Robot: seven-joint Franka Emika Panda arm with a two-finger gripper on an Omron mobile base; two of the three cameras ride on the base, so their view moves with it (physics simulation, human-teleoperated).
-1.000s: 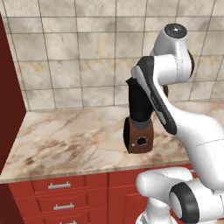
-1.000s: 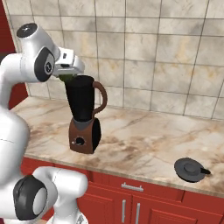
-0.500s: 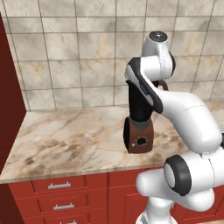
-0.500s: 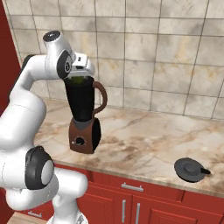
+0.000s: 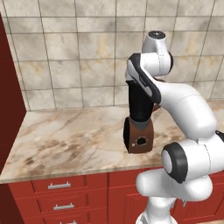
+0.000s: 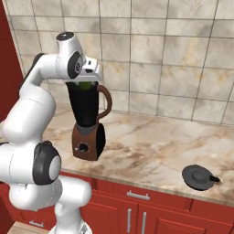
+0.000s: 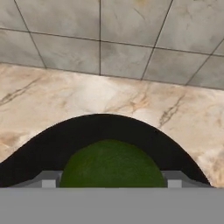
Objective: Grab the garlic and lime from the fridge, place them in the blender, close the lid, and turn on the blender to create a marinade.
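Observation:
The blender (image 6: 87, 132) stands on the marble counter, a tall black jar on a reddish-brown base (image 5: 139, 141). My gripper (image 6: 87, 80) hangs right over the jar's open mouth, shut on the green lime (image 7: 113, 166). In the hand view the lime sits between the two grey finger tips (image 7: 49, 179), with the black jar rim (image 7: 100, 124) curving just beyond it. A sliver of the lime (image 6: 85, 84) shows at the jar's top. The lid (image 6: 199, 177) lies flat on the counter far to the blender's right. The garlic and the fridge are out of view.
A tiled wall (image 6: 173, 68) backs the counter (image 6: 151, 146). Red drawers with metal handles (image 5: 59, 186) run below the counter edge, and a tall red cabinet side (image 5: 8, 109) closes off the left end.
The arm has swung the hand and the lime to the right and slightly down, from beside the jar's top to over its mouth. Blender and lid have not moved.

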